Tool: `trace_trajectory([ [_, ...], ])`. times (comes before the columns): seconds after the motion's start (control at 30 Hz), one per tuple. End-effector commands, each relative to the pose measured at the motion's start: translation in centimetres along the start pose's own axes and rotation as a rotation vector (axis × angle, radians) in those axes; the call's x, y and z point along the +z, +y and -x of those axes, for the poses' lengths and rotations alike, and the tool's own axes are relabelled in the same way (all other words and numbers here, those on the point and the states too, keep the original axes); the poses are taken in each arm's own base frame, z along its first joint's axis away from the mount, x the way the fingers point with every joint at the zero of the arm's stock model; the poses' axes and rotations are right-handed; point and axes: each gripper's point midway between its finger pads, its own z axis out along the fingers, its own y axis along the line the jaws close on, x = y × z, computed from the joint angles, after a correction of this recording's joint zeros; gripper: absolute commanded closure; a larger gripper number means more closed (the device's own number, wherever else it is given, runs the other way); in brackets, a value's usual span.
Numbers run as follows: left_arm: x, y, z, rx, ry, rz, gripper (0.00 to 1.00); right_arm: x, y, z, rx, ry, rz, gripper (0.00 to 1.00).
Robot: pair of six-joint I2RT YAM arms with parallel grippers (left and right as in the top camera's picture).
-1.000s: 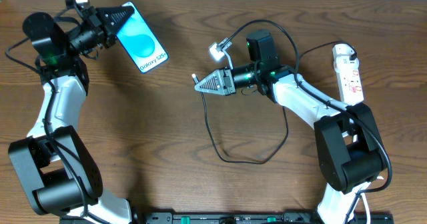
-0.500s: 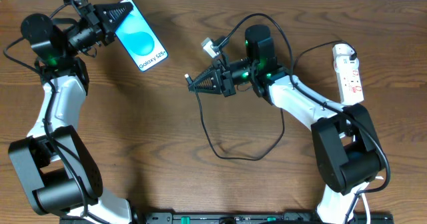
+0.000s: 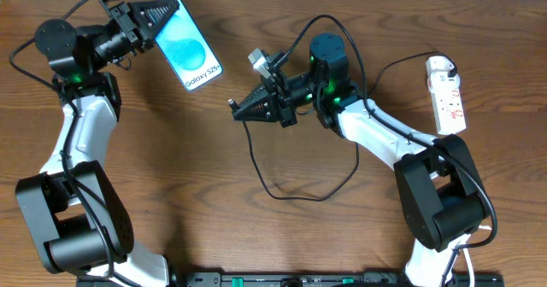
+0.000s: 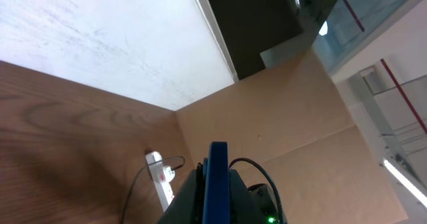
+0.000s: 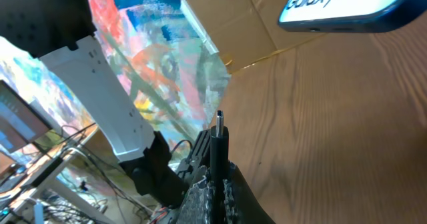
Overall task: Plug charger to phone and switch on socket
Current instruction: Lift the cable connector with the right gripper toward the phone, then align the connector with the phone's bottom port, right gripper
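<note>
Now the left hand (image 3: 164, 11) clamps the phone (image 3: 191, 55) by its top, port end offered to the right hand (image 3: 238, 109), which pinches the charger (image 5: 218, 144) tip aimed there, the socket (image 3: 447, 95) waiting well apart on the worktop (image 3: 197, 202)

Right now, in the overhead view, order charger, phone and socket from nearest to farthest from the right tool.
1. charger, held in the right tool.
2. phone, upper left, in the left tool.
3. socket, far right.
</note>
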Motion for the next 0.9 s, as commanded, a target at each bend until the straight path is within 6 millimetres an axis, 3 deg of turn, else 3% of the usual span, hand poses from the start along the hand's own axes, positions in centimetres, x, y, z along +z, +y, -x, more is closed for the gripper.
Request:
trace_trajectory([
  [0.0,0.3,-2.0,-0.3,0.019,0.016,-0.026,0.93,0.3,-0.6,0.4,-0.017,-0.012,-0.027,0.99],
  [0.87,3.4,-3.8,-3.6,0.137,0.125,-0.096,0.93,0.3,-1.7,0.9,0.124,-0.047,-0.09,0.99],
])
